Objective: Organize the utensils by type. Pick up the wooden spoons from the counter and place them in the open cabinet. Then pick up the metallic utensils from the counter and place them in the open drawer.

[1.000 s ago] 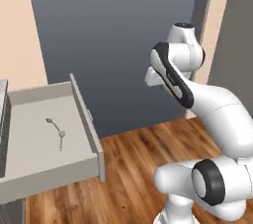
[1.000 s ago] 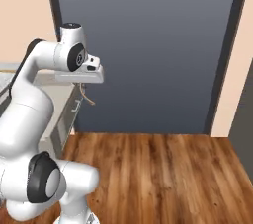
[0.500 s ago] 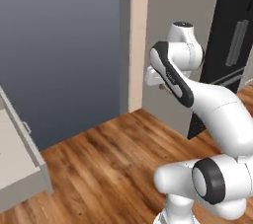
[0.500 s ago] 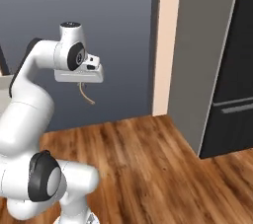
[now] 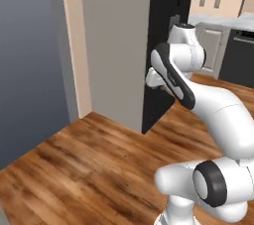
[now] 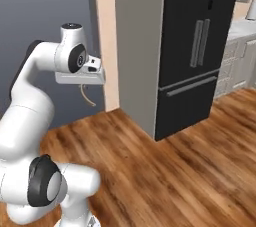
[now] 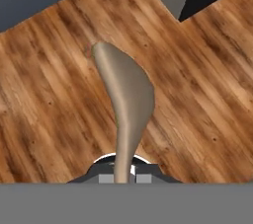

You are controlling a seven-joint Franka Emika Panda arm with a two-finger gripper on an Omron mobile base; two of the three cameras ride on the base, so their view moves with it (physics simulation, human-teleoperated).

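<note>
Spoon, probably wooden (it looks tan), clenched in the gripper, pointing toward 12 o'clock above wooden floor; black fridge at 2 o'clock.

A tan spoon rises from the tool, clamped by its handle, bowl outward over the wooden plank floor.

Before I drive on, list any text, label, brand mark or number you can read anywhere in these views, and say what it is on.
None: no readable word, number, label or sign appears in any view.
Tall black double-door fridge: plain doors with grey bar handles, no brand mark.
Thin tan-grey spoon held in the shut pincer: unmarked.
Brown wood plank floor and grey wall panel: unmarked.
</note>
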